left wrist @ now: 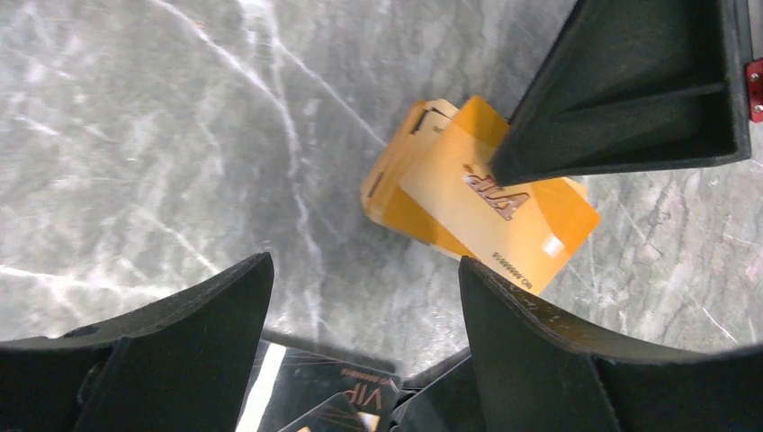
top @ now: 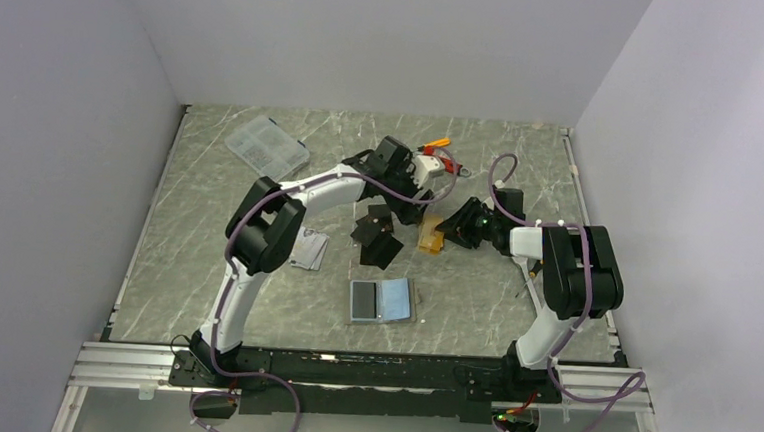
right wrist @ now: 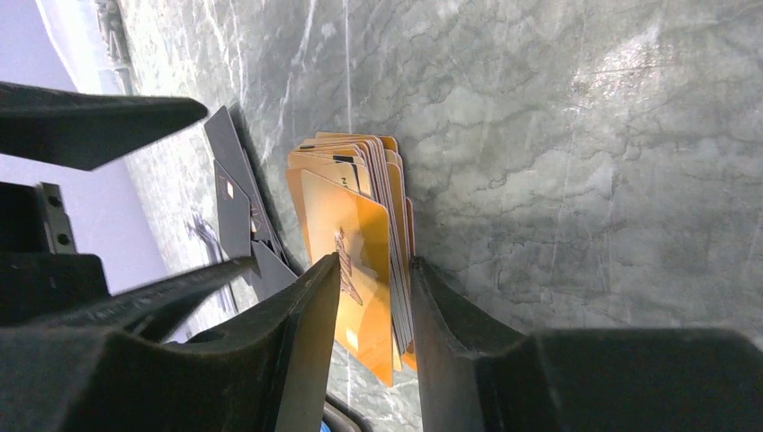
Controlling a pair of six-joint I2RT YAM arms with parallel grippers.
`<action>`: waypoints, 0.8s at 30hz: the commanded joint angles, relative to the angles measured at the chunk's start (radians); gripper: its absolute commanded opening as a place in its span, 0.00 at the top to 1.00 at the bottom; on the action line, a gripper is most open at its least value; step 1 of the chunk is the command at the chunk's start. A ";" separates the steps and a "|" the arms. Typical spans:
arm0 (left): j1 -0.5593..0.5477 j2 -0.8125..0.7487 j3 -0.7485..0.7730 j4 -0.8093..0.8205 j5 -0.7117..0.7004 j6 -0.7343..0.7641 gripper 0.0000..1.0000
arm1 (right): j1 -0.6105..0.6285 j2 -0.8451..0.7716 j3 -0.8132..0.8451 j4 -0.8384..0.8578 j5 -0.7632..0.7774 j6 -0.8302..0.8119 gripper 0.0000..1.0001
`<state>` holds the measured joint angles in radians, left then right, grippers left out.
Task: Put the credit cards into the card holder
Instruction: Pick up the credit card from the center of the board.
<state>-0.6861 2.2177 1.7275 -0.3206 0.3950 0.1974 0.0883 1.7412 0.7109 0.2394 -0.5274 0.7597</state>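
The card holder [top: 383, 301] lies open and flat on the table in front of both arms. A stack of orange credit cards [top: 430, 237] [left wrist: 504, 216] [right wrist: 355, 225] sits between the fingers of my right gripper [top: 447, 230] [right wrist: 373, 288]. One finger lies under the stack and the other rests on the face of the top card. Black credit cards [top: 378, 241] [left wrist: 351, 391] [right wrist: 236, 175] are fanned out to the left of the orange ones. Silvery-grey cards [top: 308, 249] lie further left. My left gripper [top: 405, 212] [left wrist: 364, 279] hangs open over bare table beside the orange stack, holding nothing.
A clear plastic compartment box [top: 267, 147] stands at the back left. Orange-handled tools [top: 440, 154] lie at the back, behind the left wrist. The two grippers are close together, and the right finger [left wrist: 630, 90] fills the upper right of the left wrist view.
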 commanded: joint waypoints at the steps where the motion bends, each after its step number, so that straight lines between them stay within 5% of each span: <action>1: 0.014 -0.053 0.046 0.018 0.008 0.007 0.18 | 0.001 0.043 -0.030 -0.055 0.065 -0.025 0.62; 24: -0.034 0.006 0.030 0.062 -0.072 0.067 0.20 | -0.001 0.041 -0.058 -0.041 0.063 -0.009 0.67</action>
<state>-0.7002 2.2158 1.7397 -0.2943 0.3515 0.2256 0.0864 1.7447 0.6937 0.2687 -0.5262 0.7715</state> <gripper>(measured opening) 0.804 0.331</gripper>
